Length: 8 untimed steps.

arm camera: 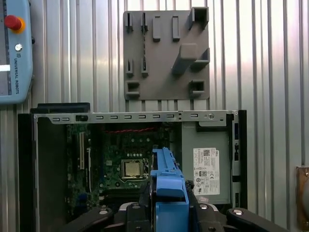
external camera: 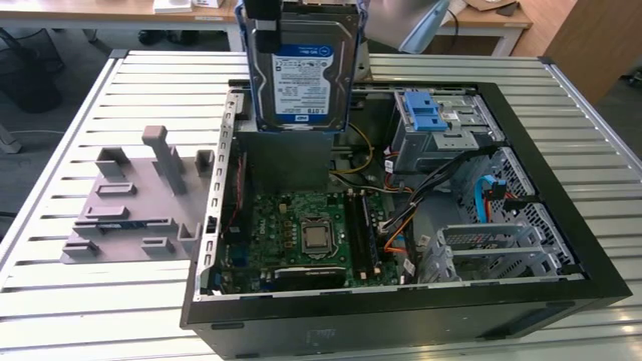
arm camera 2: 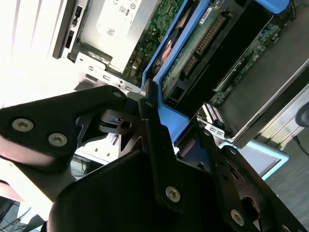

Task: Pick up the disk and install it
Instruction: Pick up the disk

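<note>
Your disk (external camera: pixel 301 71) is up in the air. It hangs with its long side upright and its label toward the exterior camera, framed by its blue carrier bracket (arm camera: pixel 166 176). The gripper (arm camera: pixel 167 197) has it by the upper end, with the black fingers (arm camera 2: pixel 153 140) clamped on the bracket, one to each side. In the second wrist view the near finger lies flat against the blue plastic. The far finger's contact is partly hidden behind the bracket, so that side only appears to be pressing. The drive's green circuit board (arm camera 2: pixel 203 46) faces that camera.

Beneath the fingers sits the open computer case (external camera: pixel 381 323), lying on its side with the cover off. The disk's lower edge hangs over the grey power supply (external camera: pixel 286 162). Beyond the fingertips in the first wrist view lie the motherboard (arm camera: pixel 120 150) and its processor socket (arm camera: pixel 131 168), with the power supply's white sticker (arm camera: pixel 205 170) beside them.

To the exterior view's right of the fingers, a drive cage (external camera: pixel 441 131) inside the case carries a light-blue latch (external camera: pixel 426 113). To the exterior view's left — well apart from the fingers — a grey fixture plate (external camera: pixel 131 203) lies on the slatted table (external camera: pixel 80 308). A teach pendant (arm camera: pixel 14 63) with a red stop button (arm camera: pixel 13 22) lies on the table too, off to one side of the fixture plate.
</note>
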Motion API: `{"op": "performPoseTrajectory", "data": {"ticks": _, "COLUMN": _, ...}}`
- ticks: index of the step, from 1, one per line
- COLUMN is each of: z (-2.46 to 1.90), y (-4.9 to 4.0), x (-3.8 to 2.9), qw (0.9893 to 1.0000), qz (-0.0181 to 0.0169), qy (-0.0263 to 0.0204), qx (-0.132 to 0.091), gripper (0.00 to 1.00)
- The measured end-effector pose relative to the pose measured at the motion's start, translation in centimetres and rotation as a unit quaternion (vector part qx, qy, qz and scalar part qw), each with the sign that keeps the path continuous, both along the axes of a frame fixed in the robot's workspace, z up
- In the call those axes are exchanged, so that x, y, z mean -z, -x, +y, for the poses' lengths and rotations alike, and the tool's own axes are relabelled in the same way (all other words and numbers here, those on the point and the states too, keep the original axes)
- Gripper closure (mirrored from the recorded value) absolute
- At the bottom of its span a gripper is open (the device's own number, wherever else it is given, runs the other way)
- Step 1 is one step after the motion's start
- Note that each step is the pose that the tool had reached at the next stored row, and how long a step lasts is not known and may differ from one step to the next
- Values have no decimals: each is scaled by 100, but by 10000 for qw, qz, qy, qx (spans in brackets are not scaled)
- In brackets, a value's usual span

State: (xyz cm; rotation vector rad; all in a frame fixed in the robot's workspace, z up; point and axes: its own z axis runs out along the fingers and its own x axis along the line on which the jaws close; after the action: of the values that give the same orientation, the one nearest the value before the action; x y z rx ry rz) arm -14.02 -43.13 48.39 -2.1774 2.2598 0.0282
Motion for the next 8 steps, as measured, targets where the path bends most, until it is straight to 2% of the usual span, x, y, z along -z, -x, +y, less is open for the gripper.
{"op": "performPoseTrajectory", "data": {"ticks": 8, "z": -24, "y": -167, "x": 1, "qw": 10000, "qz": 0, "qy": 0, "qx": 2, "gripper": 64}}
